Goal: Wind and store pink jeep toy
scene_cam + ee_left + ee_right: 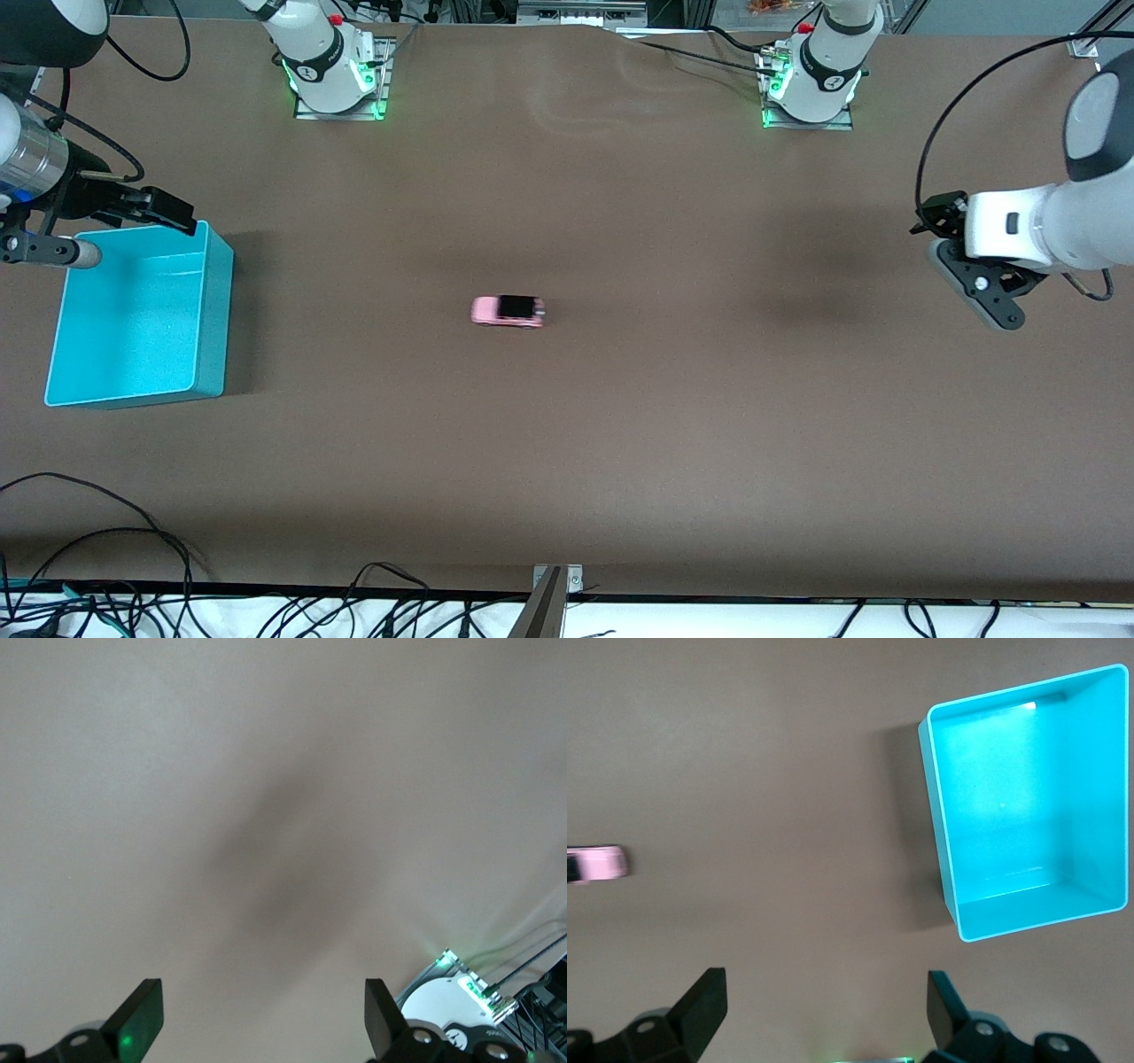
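A brown desk (pixel 620 425) is seen, with the tiny pink jeep toy (pixel 508 311) standing near its middle, well apart from the turquoise plastic bin (pixel 213 306). The right pincer (pixel 824 1005) is held open over the bin's edge; the left pincer (pixel 264 1019) is held open over bare desk.

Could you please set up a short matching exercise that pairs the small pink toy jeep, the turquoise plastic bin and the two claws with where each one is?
Things:
1. small pink toy jeep with a black roof
2. turquoise rectangular plastic bin
3. left claw
4. right claw

Places or states:
A. open, up over bare table at the left arm's end
B. alone on the brown table, mid-table
C. open, over one edge of the bin
D. empty, at the right arm's end of the table

Pairs: 1-B, 2-D, 3-A, 4-C
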You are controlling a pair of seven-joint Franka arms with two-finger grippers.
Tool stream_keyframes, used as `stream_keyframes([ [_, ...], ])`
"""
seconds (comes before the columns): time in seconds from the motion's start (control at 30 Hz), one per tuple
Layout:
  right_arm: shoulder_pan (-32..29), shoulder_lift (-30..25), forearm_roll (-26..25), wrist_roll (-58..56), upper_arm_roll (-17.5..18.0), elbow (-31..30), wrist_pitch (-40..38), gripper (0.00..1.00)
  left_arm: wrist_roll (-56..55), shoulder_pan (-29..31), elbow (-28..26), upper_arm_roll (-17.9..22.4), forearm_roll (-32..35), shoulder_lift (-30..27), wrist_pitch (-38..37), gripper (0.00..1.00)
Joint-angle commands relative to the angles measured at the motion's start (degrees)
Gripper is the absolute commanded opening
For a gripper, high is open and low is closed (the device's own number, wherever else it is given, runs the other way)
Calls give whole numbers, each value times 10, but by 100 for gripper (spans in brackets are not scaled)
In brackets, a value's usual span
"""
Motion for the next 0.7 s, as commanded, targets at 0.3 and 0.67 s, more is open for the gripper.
stream_keyframes([
  [0.3,0,0,-6,-7,0,10,-8,100,-185,-241,-104,244,-19,-118,154,100],
  [0.67,0,0,-6,-7,0,10,-8,100,-270,-261,-113,273,-88,-182,127,100],
])
